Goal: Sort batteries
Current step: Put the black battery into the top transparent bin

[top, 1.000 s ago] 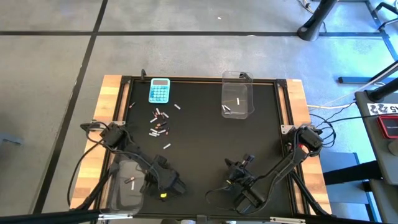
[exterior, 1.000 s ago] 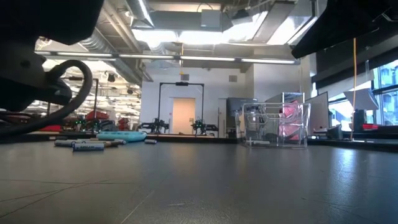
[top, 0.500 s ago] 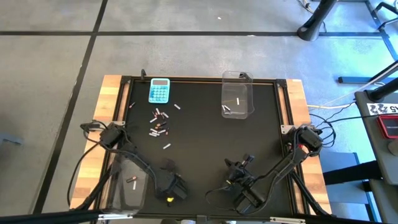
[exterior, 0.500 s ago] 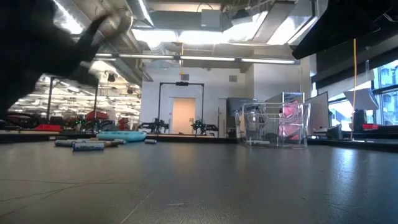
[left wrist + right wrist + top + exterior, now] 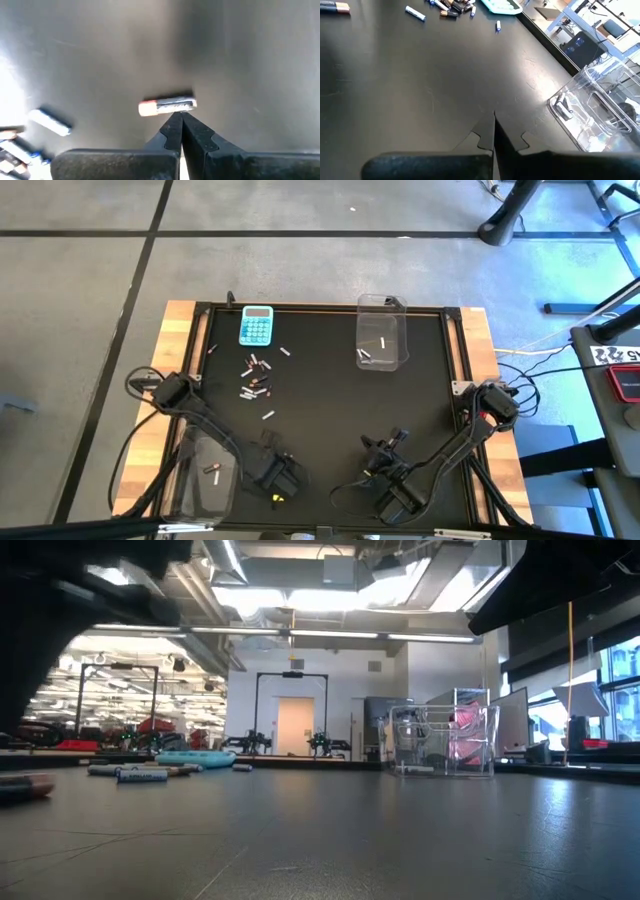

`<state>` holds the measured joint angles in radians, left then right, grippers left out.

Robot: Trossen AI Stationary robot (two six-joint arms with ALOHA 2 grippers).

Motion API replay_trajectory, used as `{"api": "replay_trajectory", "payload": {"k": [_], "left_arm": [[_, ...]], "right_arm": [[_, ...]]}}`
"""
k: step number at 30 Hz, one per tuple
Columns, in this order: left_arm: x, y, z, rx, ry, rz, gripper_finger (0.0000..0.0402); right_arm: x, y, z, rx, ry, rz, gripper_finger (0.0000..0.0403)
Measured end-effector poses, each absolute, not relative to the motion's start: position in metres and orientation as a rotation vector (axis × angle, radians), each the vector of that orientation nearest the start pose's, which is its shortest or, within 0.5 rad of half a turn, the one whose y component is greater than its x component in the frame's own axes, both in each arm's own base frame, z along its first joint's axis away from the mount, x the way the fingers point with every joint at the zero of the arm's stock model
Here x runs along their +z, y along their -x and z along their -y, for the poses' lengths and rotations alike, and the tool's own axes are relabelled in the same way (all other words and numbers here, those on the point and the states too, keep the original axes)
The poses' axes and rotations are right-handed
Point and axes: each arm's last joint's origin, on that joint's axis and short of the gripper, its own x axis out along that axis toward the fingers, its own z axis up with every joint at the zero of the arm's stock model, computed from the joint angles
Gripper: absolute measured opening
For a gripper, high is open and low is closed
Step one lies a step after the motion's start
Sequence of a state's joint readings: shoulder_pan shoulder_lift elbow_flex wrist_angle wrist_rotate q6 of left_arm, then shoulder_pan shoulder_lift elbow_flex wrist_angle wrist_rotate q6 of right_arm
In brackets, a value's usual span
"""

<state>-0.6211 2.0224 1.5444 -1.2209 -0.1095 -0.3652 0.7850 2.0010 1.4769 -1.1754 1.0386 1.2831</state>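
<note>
Table [image 5: 330, 395]: black mat w/ wood edges, both arms at its near side in the high view.

L arm [image 5: 205, 425] runs from its base at the table's left edge to the near-left area. L gripper [image 5: 180, 116] is fully closed, tips pressed together, holding nothing. A dark battery w/ red end [image 5: 167, 106] lies on the mat just beyond the tips; touching or not, can't tell.

R arm [image 5: 455, 445] comes from the right edge to near-centre. R gripper [image 5: 493, 120] is closed too, fingers together, nothing in it, over bare mat.

Far bin [image 5: 381, 332]: clear, upright, far right-of-centre; two silvery-white batteries [image 5: 374, 350] inside. Near bin [image 5: 205, 475]: clear, at the near-left corner beside the L arm; one dark/red and one silvery-white battery [image 5: 211, 472] inside.

Calculator [image 5: 256, 326]: light blue, far-left part of the mat.

Loose pile of batteries [image 5: 255, 377]: mixed silvery-white and dark/red, left of centre, nearer than the calculator. One [image 5: 285, 351] lies apart just right of the calculator, another [image 5: 268, 416] apart on the near side of the pile. Low view shows the same pile [image 5: 140, 772] lying flat by the calculator.
</note>
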Motion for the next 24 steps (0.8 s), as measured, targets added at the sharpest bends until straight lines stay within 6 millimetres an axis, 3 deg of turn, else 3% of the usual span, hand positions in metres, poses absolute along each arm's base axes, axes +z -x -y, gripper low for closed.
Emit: {"api": "replay_trajectory", "payload": {"k": [6,11,19,24], "left_arm": [[0.196,-0.302,0.207,0.224,-0.237,-1.469,0.0027],[0.197,-0.298,0.214,0.385,-0.113,-1.374,0.0089],[0.196,-0.304,0.236,0.462,0.126,-1.125,0.0208],[0.184,-0.307,0.233,0.657,0.178,-0.982,0.0259]], "right_arm": [[0.191,-0.273,-0.238,-0.712,0.175,-0.664,0.0003],[0.192,-0.274,-0.238,-0.714,0.183,-0.642,0.0003],[0.193,-0.276,-0.239,-0.72,0.196,-0.579,0.0003],[0.194,-0.277,-0.239,-0.725,0.208,-0.533,0.0003]]}}
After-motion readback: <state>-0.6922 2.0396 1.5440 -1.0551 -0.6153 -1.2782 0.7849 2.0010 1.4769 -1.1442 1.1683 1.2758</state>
